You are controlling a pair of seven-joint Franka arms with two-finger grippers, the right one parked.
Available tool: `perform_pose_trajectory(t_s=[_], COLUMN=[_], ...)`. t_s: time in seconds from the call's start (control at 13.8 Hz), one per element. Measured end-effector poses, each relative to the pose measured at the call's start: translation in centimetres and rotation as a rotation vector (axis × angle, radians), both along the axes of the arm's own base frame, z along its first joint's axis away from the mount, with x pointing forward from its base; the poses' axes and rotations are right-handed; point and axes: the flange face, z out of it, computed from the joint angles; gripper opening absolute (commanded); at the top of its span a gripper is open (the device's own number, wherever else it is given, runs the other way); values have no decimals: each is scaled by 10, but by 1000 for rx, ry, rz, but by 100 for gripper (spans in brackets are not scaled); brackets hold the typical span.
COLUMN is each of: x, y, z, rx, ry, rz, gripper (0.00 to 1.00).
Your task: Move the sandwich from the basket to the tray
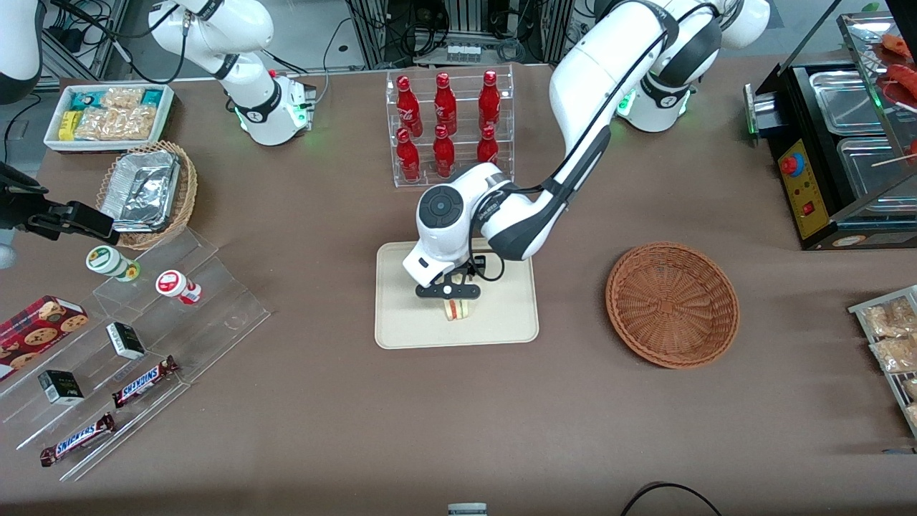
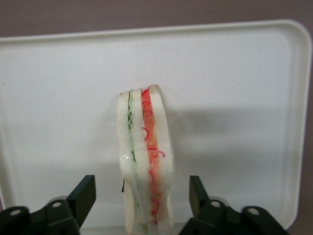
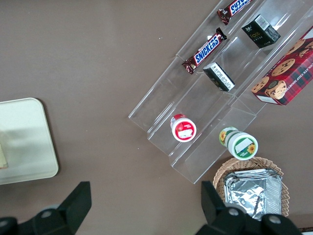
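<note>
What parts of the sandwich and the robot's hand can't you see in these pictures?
- Front view: most of the sandwich on the tray is hidden under the gripper.
- Left wrist view: the near end of the sandwich is cut off by the picture's edge. The fingers stand open, apart from it.
- Right wrist view: only a sliver of the sandwich shows at the edge.
- Front view: the basket holds nothing visible.

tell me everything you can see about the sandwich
The sandwich is a small wedge of white bread with green, pink and red filling layers along its cut edge. It stands on edge on the cream tray, upright. The gripper is open around it, fingers apart from the bread on both sides.
</note>
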Motion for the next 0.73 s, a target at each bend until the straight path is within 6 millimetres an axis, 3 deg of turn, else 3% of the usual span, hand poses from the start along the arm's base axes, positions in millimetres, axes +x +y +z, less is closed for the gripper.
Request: perform_pose_trajectory(t_s=[0.15,0.29,0.51,0.73], x=[9,28,64,74], y=[7,30,97,159], z=[34,78,151,208], rx=[-7,-17,-15,-3], ry=[-25,-58,-73,-86], rz=[23,72,193,263], gripper=[99,99,99,99])
